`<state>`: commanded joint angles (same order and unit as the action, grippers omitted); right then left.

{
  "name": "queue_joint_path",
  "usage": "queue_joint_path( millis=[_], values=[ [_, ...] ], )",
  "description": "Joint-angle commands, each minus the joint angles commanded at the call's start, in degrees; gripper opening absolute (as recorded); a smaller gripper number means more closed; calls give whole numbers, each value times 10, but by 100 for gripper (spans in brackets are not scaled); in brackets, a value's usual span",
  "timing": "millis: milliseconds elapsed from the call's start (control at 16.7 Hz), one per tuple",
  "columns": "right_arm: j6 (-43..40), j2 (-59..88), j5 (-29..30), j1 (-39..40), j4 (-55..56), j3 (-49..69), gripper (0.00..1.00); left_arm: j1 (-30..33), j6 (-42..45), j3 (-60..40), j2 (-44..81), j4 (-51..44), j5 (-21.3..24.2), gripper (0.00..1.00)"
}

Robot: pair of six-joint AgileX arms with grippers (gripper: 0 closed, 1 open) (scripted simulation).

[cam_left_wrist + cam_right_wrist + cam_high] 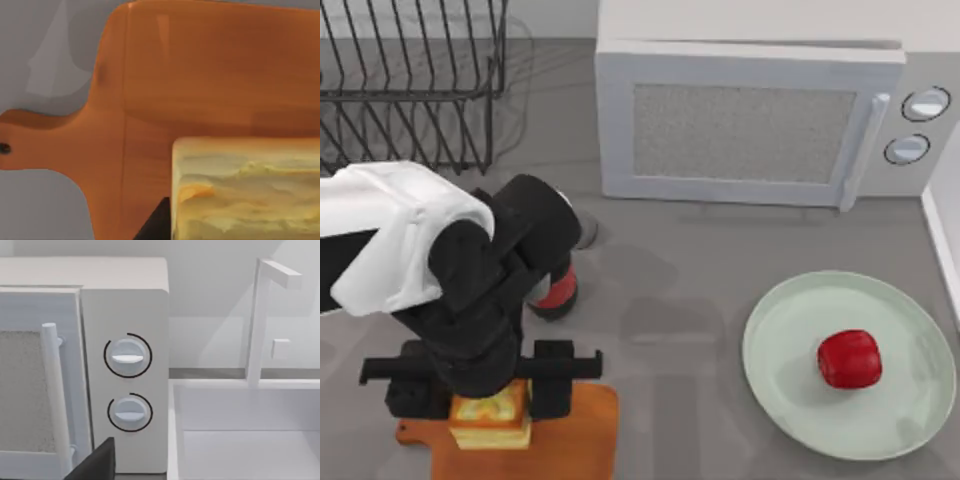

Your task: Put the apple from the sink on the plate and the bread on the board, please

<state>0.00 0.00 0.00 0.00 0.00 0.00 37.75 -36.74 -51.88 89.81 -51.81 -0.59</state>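
The red apple (849,358) lies on the pale green plate (772,335) at the right of the table. At the front left, my left gripper (490,398) is shut on the bread (490,422), a golden-topped chunk with pale layered sides (240,195). It holds the bread over the handle end of the orange-brown board (570,440), whose handle with a hole (20,147) appears in the left wrist view. I cannot tell whether the bread touches the board. A dark part of my right gripper (95,462) is near the microwave, facing the sink (250,440).
A white microwave (750,120) stands at the back, with a black wire dish rack (410,80) at the back left. A dark bottle with a red label (556,292) stands just behind the left gripper. The sink's white edge (942,230) and faucet (260,315) are at the right.
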Motion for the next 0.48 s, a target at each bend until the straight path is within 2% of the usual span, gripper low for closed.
queue_joint_path(
  millis=[480],
  values=[
    [0, 0, 0, 0, 0, 0, 100, 1, 0, 36, 21, 59, 0, 0]
  ],
)
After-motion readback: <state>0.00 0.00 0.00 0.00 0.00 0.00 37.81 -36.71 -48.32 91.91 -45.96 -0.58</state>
